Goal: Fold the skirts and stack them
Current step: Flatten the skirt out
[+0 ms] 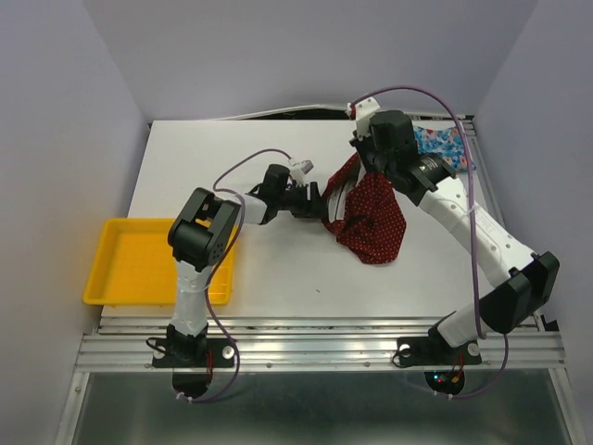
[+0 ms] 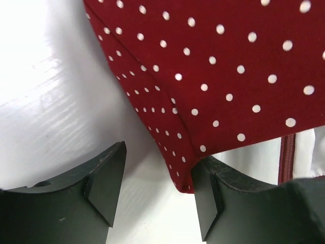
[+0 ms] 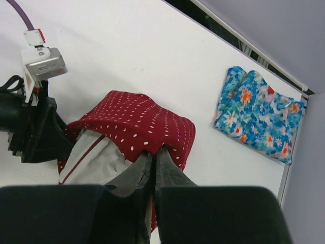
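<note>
Robotics lab cell: white table (image 1: 278, 278), plain lilac walls (image 1: 306, 56) on three sides, aluminium mounting rails (image 1: 315, 350).

blue floral skirt (image 1: 434, 145) partly hidden behind the right arm (image 1: 460, 208) overhead

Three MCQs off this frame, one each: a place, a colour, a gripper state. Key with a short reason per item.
1. The blue floral skirt lies on the table at its: A) far right corner B) near left edge C) centre
2. The dots on the red skirt are: A) yellow B) white C) black
3. The right gripper is: A) open above the table B) shut on the blue floral skirt C) shut on the red skirt

1 A: the top view shows it in that corner.
2 B: the left wrist view shows white dots close up.
3 C: its fingers pinch red cloth in the right wrist view.
</note>
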Available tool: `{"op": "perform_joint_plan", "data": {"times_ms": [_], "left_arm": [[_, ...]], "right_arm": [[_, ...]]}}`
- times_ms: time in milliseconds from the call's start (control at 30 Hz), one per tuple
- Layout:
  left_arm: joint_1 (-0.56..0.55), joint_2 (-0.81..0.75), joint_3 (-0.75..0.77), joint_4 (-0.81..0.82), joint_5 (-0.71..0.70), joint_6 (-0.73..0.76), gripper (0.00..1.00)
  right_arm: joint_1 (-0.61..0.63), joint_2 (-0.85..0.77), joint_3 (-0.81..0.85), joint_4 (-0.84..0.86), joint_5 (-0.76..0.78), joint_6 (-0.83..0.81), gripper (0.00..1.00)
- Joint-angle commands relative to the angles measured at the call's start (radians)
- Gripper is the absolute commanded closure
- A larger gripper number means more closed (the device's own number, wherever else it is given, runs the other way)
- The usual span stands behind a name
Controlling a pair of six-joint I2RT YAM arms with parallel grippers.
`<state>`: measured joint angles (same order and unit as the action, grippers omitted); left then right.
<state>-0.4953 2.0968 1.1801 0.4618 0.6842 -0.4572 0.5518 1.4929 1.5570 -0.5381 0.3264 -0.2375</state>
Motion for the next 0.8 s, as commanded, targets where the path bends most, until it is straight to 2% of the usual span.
{"op": "perform_joint_plan", "data": {"times_ms": [0,67,100,133,167,200,233,300,400,500,533,567,600,633,667,767], "left_arm": [[-0.012,0.017,-0.022,-0.071,-0.032,-0.003,0.38],[-0.011,0.012,0.009,-0.158,-0.060,0.055,0.48],[-0.006,-0.007,0.056,-0.258,-0.101,0.095,0.68],[0.000,-0.026,0.079,-0.306,-0.138,0.173,0.77],[0.009,-0.071,0.104,-0.354,-0.211,0.210,0.94],[0.024,-0.096,0.131,-0.400,-0.241,0.245,1.00],[0.062,-0.119,0.201,-0.504,-0.270,0.279,1.00],[0.104,-0.173,0.284,-0.601,-0.326,0.386,1.00],[0.153,-0.199,0.510,-0.802,-0.425,0.518,1.00],[0.155,-0.198,0.853,-1.021,-0.534,0.711,1.00],[0.155,-0.193,0.916,-1.052,-0.564,0.736,1.00],[0.155,-0.186,1.041,-1.084,-0.607,0.767,1.00],[0.155,-0.178,1.043,-1.121,-0.633,0.800,1.00],[0.155,-0.175,1.140,-1.176,-0.655,0.824,1.00],[0.155,-0.178,1.174,-1.199,-0.673,0.871,1.00],[0.155,-0.242,1.187,-1.238,-0.735,0.946,1.00]], "right_arm": [[-0.036,-0.003,0.110,0.092,0.031,0.027,0.99],[-0.061,0.000,0.133,0.105,0.036,0.024,0.99],[-0.073,-0.002,0.146,0.115,0.036,0.009,0.99],[-0.087,-0.006,0.144,0.122,0.034,-0.005,0.99],[-0.126,-0.020,0.141,0.127,0.030,-0.037,0.99],[-0.150,-0.020,0.137,0.132,0.023,-0.052,0.99],[-0.174,-0.035,0.127,0.132,0.014,-0.063,0.99],[-0.257,-0.057,0.120,0.132,-0.003,-0.095,0.99],[-0.306,-0.082,0.095,0.132,-0.020,-0.131,0.99],[-0.325,-0.108,0.064,0.138,-0.015,-0.154,0.99],[-0.335,-0.115,0.060,0.142,-0.013,-0.158,0.99],[-0.349,-0.115,0.057,0.148,-0.013,-0.169,0.99],[-0.358,-0.114,0.060,0.153,-0.015,-0.172,0.99],[-0.368,-0.111,0.064,0.158,-0.018,-0.177,0.99],[-0.381,-0.100,0.084,0.161,-0.026,-0.181,0.99],[-0.391,-0.086,0.116,0.159,-0.041,-0.200,0.99]]}}
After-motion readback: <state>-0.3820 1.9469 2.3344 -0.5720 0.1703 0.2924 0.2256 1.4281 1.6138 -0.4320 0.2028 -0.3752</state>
